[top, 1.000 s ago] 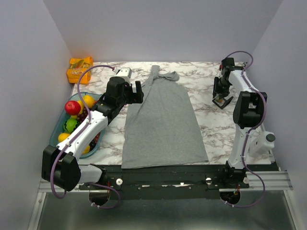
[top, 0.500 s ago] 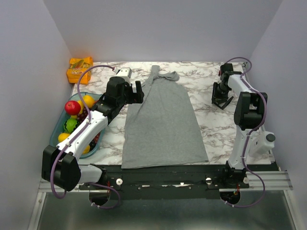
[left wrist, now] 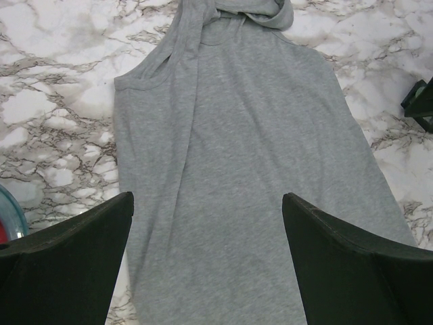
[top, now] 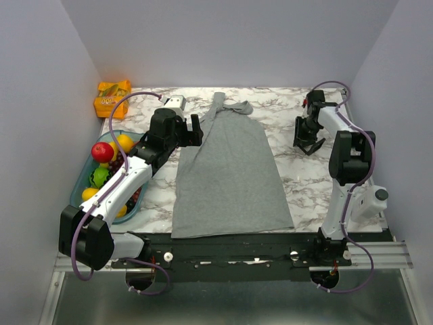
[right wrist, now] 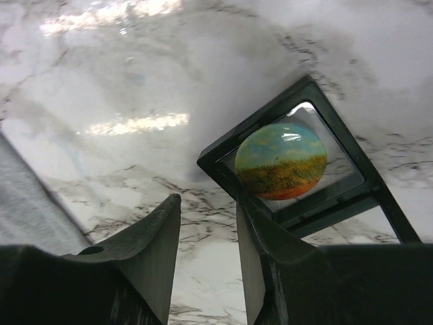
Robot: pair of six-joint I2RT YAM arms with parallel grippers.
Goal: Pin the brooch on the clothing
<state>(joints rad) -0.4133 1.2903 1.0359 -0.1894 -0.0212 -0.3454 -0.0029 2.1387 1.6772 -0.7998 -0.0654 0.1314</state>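
The clothing, a light-grey tank top, lies flat down the middle of the marble table, straps at the far end. My left gripper hovers over its upper left part, open wide, with only grey fabric between the fingers. The brooch, a round green, orange and red badge, sits in a black square frame that stands tilted, just past and right of my right fingertip. My right gripper stands partly open, with bare marble in the gap. In the top view the right gripper is right of the clothing; the brooch is hidden there.
A clear tub of fruit with a red apple stands at the left edge. An orange packet lies at the far left corner. Walls close the table in on three sides.
My right gripper has moved left and slightly nearer me, toward the clothing. The left arm has not moved.
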